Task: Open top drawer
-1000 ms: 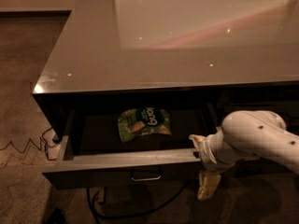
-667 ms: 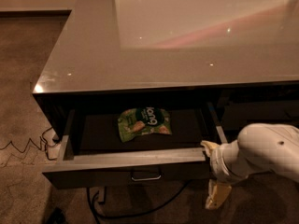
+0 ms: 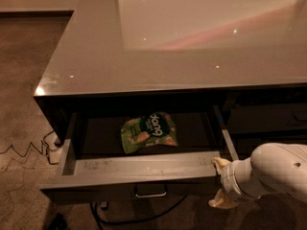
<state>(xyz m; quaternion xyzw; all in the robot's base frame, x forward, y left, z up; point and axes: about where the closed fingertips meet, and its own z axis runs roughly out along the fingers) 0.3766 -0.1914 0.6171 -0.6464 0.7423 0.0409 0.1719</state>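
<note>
Top drawer (image 3: 139,169) stands pulled well out of the cabinet (image 3: 168,61), with a green snack bag (image 3: 148,131) mid-floor. My gripper (image 3: 218,183) sits beside the drawer's right front corner, off the handle (image 3: 151,193), tips apart and holding nothing. I judge the pull still under way.

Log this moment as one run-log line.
top drawer: open | snack bag: inside | tool: at drawer front's right end

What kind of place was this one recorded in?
Probably an office or break-room area, though that is a guess: a long glossy counter with dark drawers, a carpeted floor, and a snack bag in the open top drawer. The gripper sits at that drawer's front corner.
</note>
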